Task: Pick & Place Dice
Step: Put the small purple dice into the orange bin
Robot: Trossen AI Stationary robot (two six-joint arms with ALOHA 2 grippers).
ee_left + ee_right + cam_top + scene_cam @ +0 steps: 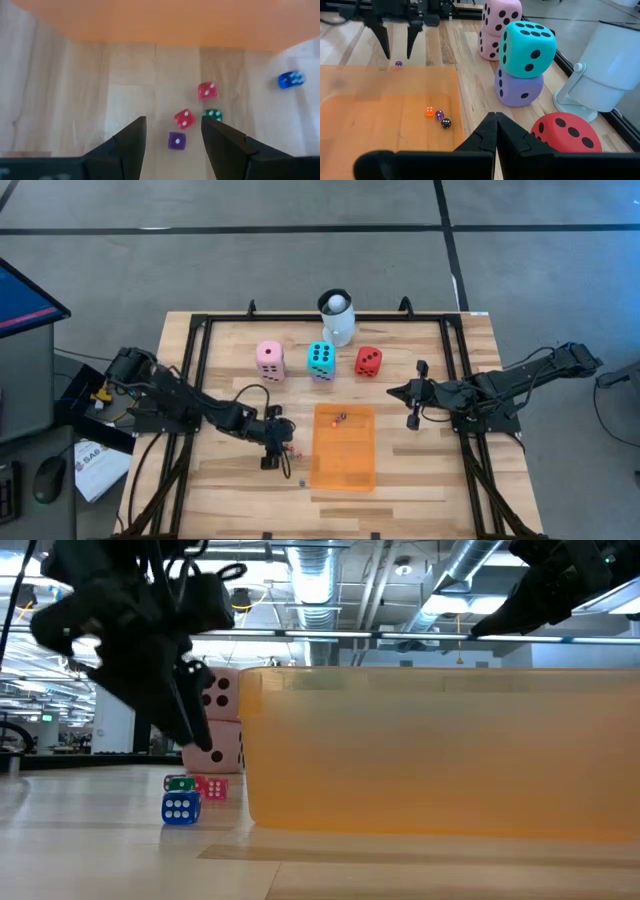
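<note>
Table (230, 480) is wood w/ black rails. Orange tray (343, 448) sits mid-table, translucent, fills most of the low view (440, 750). White mug (338, 320) w/ a ball stands at the far edge. Big dice in a row in front of it: pink stack (270, 360) of two, teal die (526, 46) on top of a purple die (519, 89), red die (368, 360) alone, nearest my right arm. My left pincer (172, 132) hangs tips-down just beside the tray's left edge, fingers spread, gripping nothing; between and just past the tips lie tiny dice on bare wood: purple bead (176, 141) right in the gap, red bead (184, 118) and green bead (212, 115) next to it, pink bead (207, 90) a bit closer to the tray, blue bead (290, 79) well apart. Inside the tray: orange bead (429, 111), another purple bead (439, 115), black bead (446, 123), clustered, near touching. My right pincer (496, 131) waits right of the tray, pressed together, empty, above the table.
</note>
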